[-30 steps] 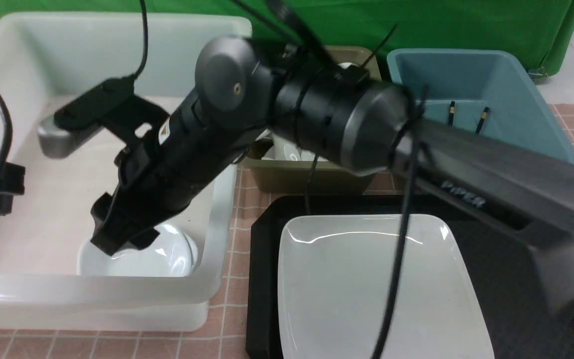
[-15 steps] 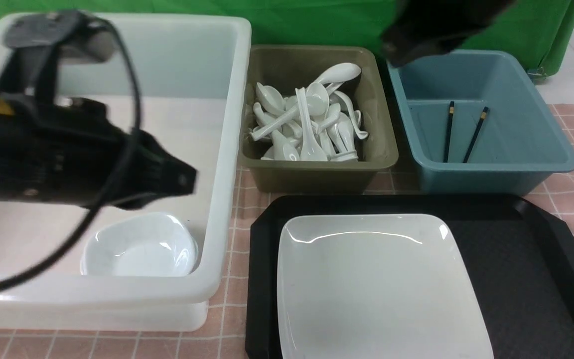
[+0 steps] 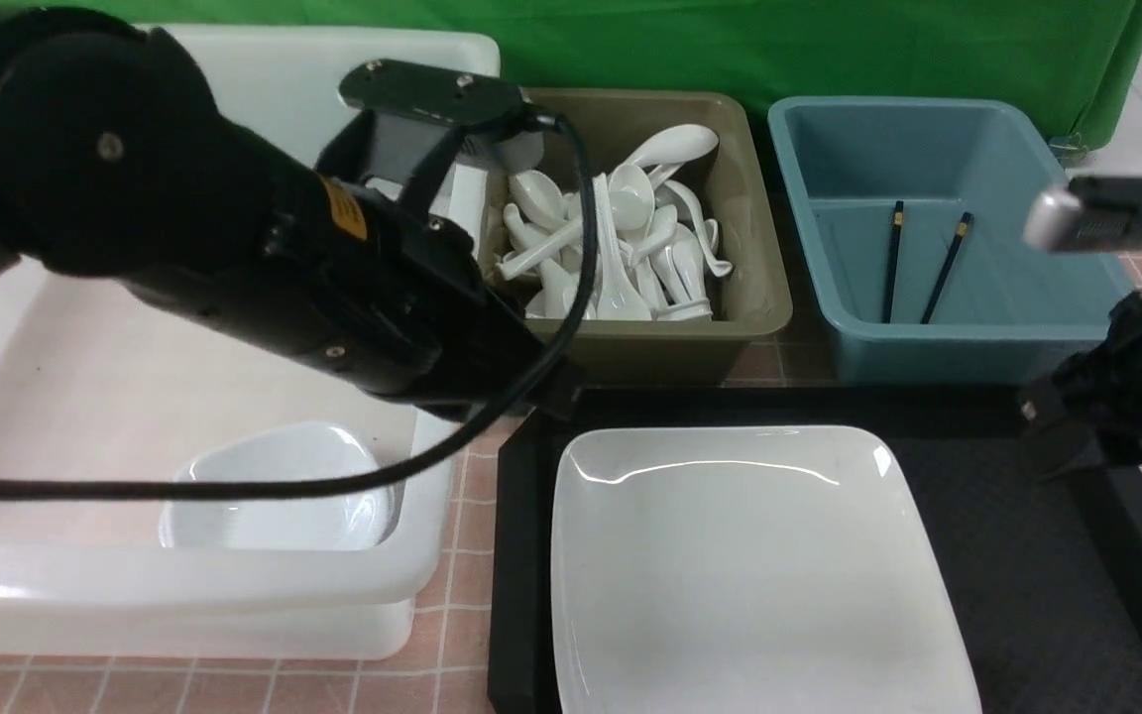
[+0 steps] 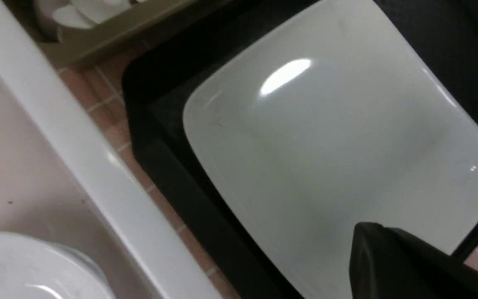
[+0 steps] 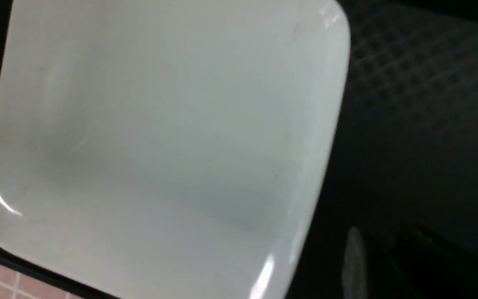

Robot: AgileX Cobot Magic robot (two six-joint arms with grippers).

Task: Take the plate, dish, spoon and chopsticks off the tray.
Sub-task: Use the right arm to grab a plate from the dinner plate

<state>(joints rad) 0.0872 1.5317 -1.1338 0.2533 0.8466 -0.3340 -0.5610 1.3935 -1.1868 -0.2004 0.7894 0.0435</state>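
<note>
Front view: plate point(image 3: 759, 565) on tray point(image 3: 1007, 555), near left claw point(image 3: 556, 397)

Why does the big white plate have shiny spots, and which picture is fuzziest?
Front view: sharp; lamp glare draws a thin bright line on the plate. Left wrist view: softer, an oval glare patch. Right wrist view: fuzziest; the tray looks nearly black.

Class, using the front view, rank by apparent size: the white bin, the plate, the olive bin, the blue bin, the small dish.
1. white bin, though the left arm hides part
2. plate, near the camera and cropped
3. olive bin and blue bin: alike, not ranked
4. small dish
</note>
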